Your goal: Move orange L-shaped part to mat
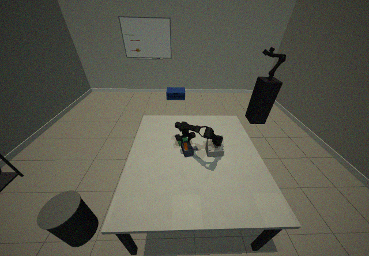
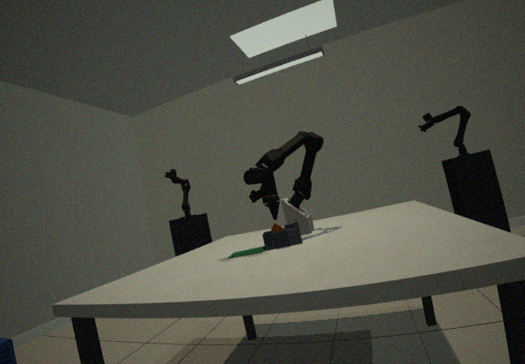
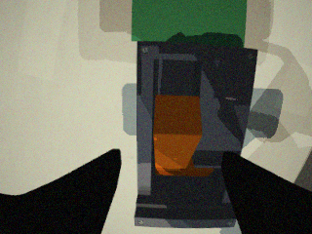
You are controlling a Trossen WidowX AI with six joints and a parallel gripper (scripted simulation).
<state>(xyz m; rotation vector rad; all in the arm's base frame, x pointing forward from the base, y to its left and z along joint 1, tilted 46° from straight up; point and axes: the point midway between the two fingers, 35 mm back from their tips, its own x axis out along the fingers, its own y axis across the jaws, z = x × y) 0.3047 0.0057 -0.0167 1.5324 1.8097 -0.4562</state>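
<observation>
A: Counts wanted first. What is seen on the table?

B: One grey tray, one orange part, one green mat, one arm with one gripper. One pale base block is seen under the arm's foot, to the right of the tray in the top view.

A: Where is the part placed?

B: In the tray's pocket. In the exterior view one orange end is seen tipped up above the tray rim. The mat is laid just beyond the tray's far end in the wrist view, touching or nearly so; which cannot be told.

A: Gripper state?

B: Fingers are held apart, nothing is gripped between them. In the wrist view the two dark fingertips are seen either side of the tray's near end. In the exterior view the gripper is pointed down just above the raised orange end, apart from it.

A: Other things around?

B: Two spare arms on dark pedestals are counted in the exterior view, one at far left, one at right. One blue box is set against the far wall, one whiteboard above it, one dark bin at near left on the floor. All are kept well apart from the table.

A: Anything in the way?

B: In the top view the tray is partly hidden by the arm's own links.
</observation>
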